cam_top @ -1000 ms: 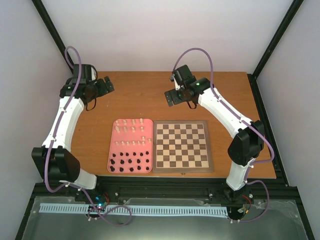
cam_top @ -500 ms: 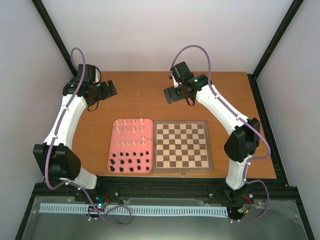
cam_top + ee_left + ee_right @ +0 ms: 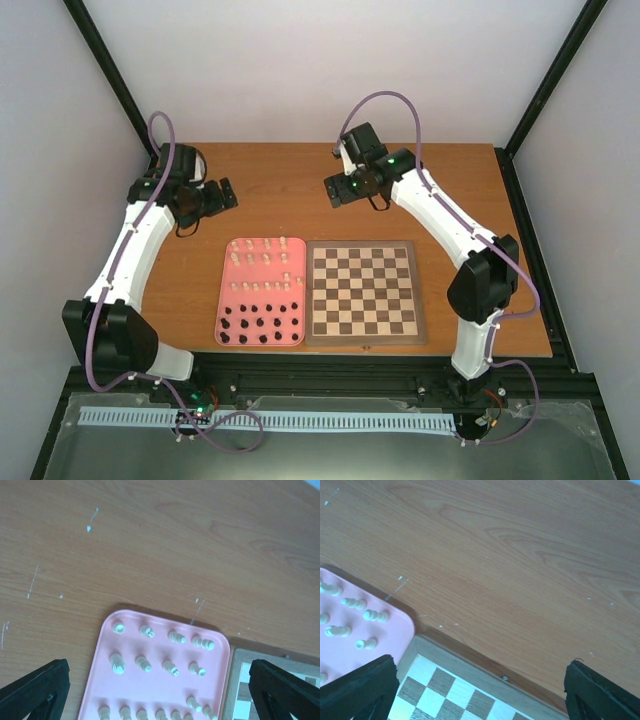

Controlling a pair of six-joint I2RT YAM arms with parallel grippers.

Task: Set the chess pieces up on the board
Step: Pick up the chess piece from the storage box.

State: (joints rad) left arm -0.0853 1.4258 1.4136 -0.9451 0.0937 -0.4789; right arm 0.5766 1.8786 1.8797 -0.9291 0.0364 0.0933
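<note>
Hovering above the far left part of the wooden table (image 3: 285, 205), the left gripper (image 3: 226, 192) holds its fingers spread wide with nothing between them. The right gripper (image 3: 336, 190) hangs over the far middle of the table, its jaws also apart and empty. The cream-white chess pieces (image 3: 266, 258) stand in rows on the far half of a pink tray (image 3: 229, 272), and black pieces (image 3: 262, 322) fill its near half. The tray lies just left of the chessboard (image 3: 362, 292), their edges touching, both near the table's front edge.
</note>
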